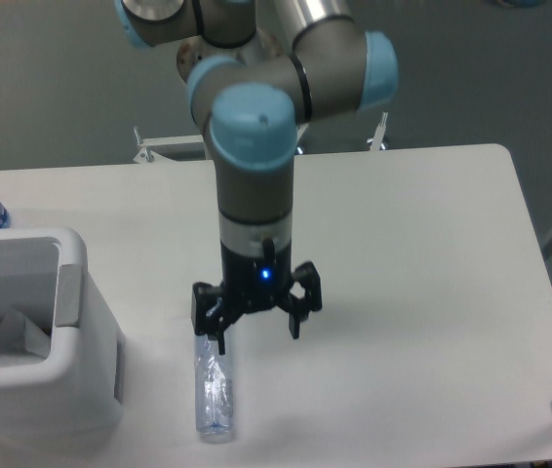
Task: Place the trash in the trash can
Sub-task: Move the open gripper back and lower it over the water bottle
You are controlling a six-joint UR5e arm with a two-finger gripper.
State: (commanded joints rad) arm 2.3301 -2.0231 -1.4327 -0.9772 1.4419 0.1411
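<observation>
A: Where's the bottle (214, 395)?
B: Lower centre-left on the table (413, 292), right of the bin (57, 322).
A: The gripper (256, 327)?
B: Above its cap end, jaws wide, holding nothing.
A: Any label?
B: Unreadable.
</observation>
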